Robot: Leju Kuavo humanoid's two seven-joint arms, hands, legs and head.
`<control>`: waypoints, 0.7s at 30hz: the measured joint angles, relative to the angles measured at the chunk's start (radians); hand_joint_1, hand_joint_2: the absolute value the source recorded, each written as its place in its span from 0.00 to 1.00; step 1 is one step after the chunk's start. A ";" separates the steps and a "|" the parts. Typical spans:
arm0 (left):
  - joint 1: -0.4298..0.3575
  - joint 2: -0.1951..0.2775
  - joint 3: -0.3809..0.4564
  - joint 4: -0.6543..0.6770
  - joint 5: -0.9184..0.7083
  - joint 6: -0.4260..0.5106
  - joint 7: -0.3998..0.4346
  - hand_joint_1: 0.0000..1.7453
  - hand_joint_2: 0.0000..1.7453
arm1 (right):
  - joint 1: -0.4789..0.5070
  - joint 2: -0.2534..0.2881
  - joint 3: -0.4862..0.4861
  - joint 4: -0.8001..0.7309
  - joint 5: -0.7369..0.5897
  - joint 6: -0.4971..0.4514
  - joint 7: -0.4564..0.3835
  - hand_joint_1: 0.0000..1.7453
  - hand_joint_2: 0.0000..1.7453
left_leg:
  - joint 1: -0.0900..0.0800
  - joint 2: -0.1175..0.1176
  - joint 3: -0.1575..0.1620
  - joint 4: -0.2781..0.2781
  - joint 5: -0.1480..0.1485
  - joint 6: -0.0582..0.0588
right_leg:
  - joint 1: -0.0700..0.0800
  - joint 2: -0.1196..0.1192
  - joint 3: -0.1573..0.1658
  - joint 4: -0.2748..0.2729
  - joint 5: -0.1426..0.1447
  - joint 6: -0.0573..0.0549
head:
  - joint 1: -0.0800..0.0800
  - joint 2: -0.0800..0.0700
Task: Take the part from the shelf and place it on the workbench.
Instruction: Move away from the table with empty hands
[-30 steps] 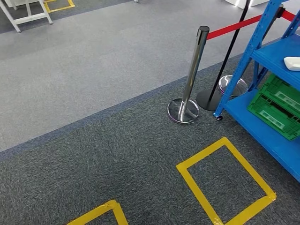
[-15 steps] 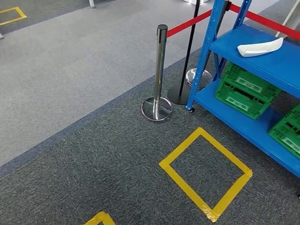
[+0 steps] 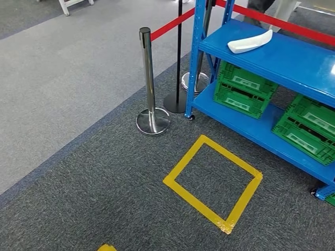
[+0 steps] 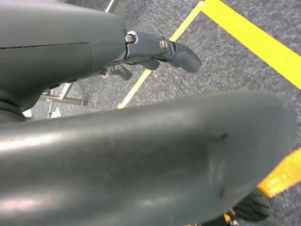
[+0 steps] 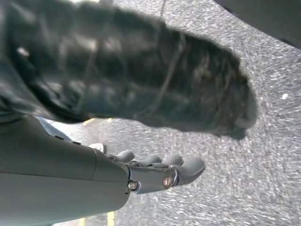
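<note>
The part [image 3: 250, 42], white and long with a curved edge, lies on the top board of the blue shelf [image 3: 292, 60] at the upper right of my head view, near the board's left end. Under it, on the lower board, sit green crates [image 3: 244, 90], one below the part and another further right. A yellow tape square [image 3: 213, 180] marks the dark carpet in the lower middle, just in front of the shelf. Left of the shelf's corner post stands a chrome post [image 3: 148, 78] on a round base, with a red belt [image 3: 174, 23] running from its top toward the upper right. A black post [image 3: 178, 57] stands just behind it, close to the shelf.

My left hand [image 4: 156, 49] hangs over the carpet in its wrist view, upper middle, fingers stretched out and holding nothing; yellow tape [image 4: 255, 42] crosses the floor beyond it. My right hand [image 5: 160, 172] shows in the lower middle of its wrist view, fingers likewise straight and apart, nothing in them, grey carpet behind.
</note>
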 joint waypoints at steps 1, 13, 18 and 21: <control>-0.001 0.000 0.002 0.000 0.000 0.001 0.000 0.00 0.00 | 0.000 0.000 0.000 0.000 0.000 0.000 0.000 0.00 0.00 | 0.002 -0.019 -0.003 0.015 -0.015 -0.005 | -0.002 0.010 0.003 -0.002 0.002 -0.007 | -0.002 0.000; 0.008 0.006 0.013 0.000 0.001 0.004 0.005 0.00 0.00 | -0.006 0.002 0.010 0.000 0.018 0.011 -0.005 0.00 0.00 | -0.001 -0.193 -0.031 0.017 0.015 0.028 | 0.004 0.167 0.001 0.003 0.008 -0.010 | -0.019 0.000; 0.005 -0.001 0.017 0.000 0.001 0.009 0.010 0.00 0.00 | -0.002 0.001 0.019 0.001 0.028 0.011 -0.004 0.00 0.00 | 0.006 -0.128 -0.012 -0.023 0.027 0.042 | 0.004 0.099 -0.055 0.086 -0.045 0.016 | -0.008 0.000; 0.009 -0.001 0.024 0.000 0.003 0.010 0.008 0.00 0.00 | -0.008 0.000 0.019 0.001 0.026 0.012 -0.005 0.00 0.00 | 0.003 -0.079 -0.010 -0.024 0.023 0.043 | -0.001 0.043 -0.146 0.263 -0.117 0.030 | 0.000 0.000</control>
